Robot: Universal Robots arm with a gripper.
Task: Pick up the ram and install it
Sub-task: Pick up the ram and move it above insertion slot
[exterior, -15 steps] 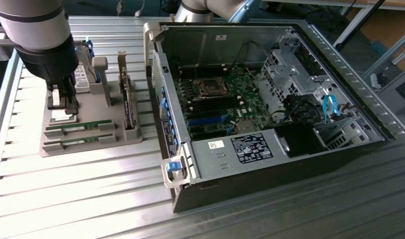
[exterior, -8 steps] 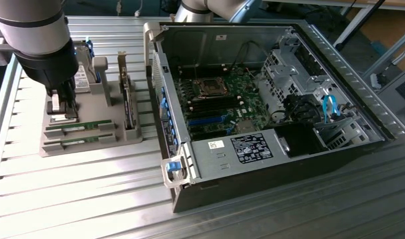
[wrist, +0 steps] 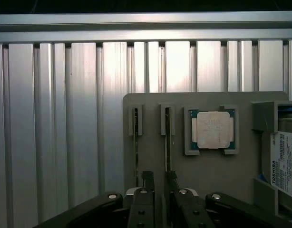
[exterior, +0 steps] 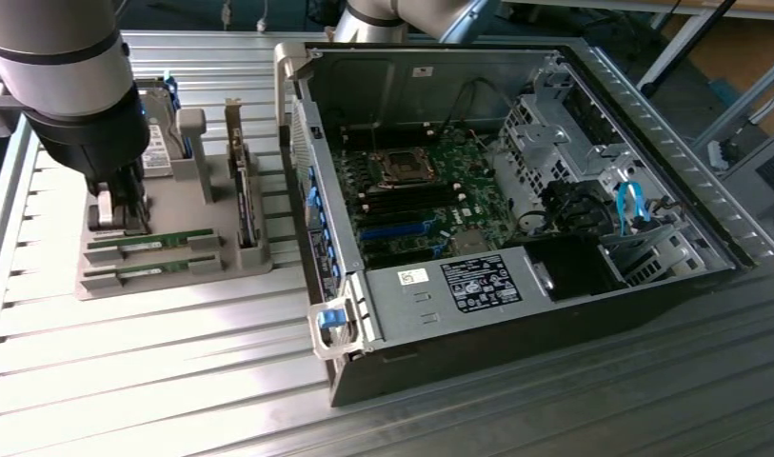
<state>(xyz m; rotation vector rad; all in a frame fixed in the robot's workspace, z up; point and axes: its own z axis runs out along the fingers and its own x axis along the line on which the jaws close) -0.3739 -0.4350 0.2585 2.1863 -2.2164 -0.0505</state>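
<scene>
Exterior view, from its left: the gripper (exterior: 115,219) is hung over the grey holder (exterior: 170,284), jaws a little apart and empty — just above the left end of the ram (exterior: 151,239). Its long axis is laid rightward from the tool, a second stick (exterior: 143,272) slotted alongside, nearer.

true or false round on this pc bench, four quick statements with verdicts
1. Two ram sticks lie in the grey tray. True.
2. The computer case is open, with its motherboard showing. True.
3. The hand grips a ram stick over the computer case. False: it is open and empty, over the tray.
4. The processor chip lies on the bare table. False: it sits in a pocket of the tray.
</scene>
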